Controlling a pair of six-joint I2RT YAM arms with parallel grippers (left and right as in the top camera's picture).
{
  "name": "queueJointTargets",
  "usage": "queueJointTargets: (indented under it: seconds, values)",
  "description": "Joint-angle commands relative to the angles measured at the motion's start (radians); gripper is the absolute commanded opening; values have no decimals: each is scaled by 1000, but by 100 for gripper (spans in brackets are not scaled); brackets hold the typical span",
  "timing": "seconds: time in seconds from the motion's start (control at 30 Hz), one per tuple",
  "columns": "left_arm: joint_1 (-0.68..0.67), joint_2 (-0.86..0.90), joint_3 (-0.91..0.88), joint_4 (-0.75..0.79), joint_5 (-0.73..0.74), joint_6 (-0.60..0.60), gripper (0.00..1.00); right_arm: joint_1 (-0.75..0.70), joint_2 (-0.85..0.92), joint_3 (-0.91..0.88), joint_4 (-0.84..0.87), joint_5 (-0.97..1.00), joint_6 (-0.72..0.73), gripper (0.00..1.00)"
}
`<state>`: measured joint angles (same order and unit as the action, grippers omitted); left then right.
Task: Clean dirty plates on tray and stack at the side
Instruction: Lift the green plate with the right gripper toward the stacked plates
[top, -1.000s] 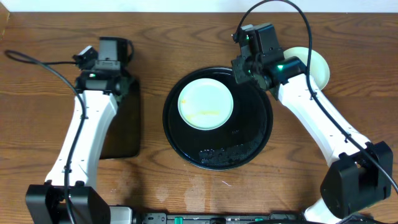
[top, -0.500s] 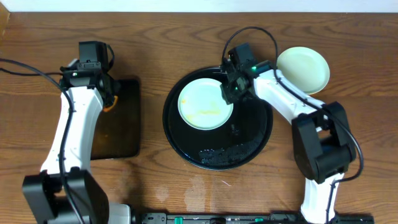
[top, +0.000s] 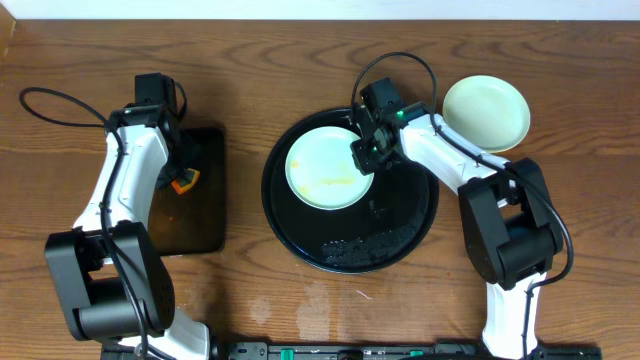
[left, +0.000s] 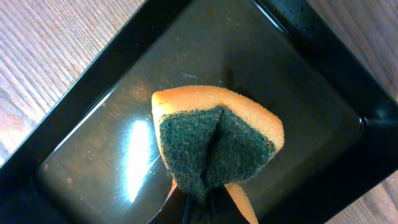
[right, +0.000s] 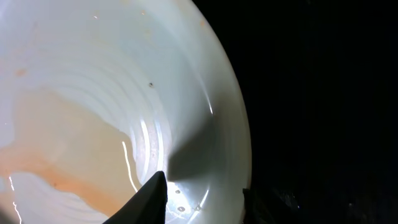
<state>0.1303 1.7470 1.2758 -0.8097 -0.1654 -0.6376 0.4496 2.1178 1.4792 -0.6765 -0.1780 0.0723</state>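
Left gripper (left: 200, 202): pinched shut on orange foam sponge with dark green scouring face (left: 214, 146), sponge folded at the pinch. Directly below the hand, small rectangular glossy black tray (left: 87, 149). Raised rim close on both sides of the hand, wood grain just past it.

Right gripper (right: 199, 198): jaws part-way apart, straddling right edge of pale mint-green round plastic plate (right: 93, 81). One finger (right: 151, 198) over the plate's inner slope, the other just outside the rim. Contact with the rim not discernible. Ahead and left of the fingers, orange-brown smear (right: 56, 155) across the plate's well. On the hand's outer side, bare floor of large round glossy black tray (right: 323, 93).

From overhead, further out from the right gripper:
- Mint plate flat in the tray's far-left part, its edge near the tray rim.
- Toward the robot's base, a broad stretch of bare tray floor. Patch of fine specks (top: 365, 248) by the near rim, droplets or crumbs not told apart.
- Beyond the hand and off the tray, pale yellowish round plastic plate (top: 486, 112) on brown wood-grain tabletop (top: 300, 60), apart from the tray rim.
- Strip of wood between the two trays.
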Motion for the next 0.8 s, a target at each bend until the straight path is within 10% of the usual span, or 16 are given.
queueJointTargets:
  seconds: [0.0,0.1,0.77]
  values:
    - [11,7,-9,-5,-2,21,8,18,22,3,-4,-21,9,29]
    - [20,11,-9,-5,-2,24,8,18,22,3,-4,-21,10,1]
    - [34,13,-9,-21,-2,24,9,31,-40,195,-91,286,-29,1]
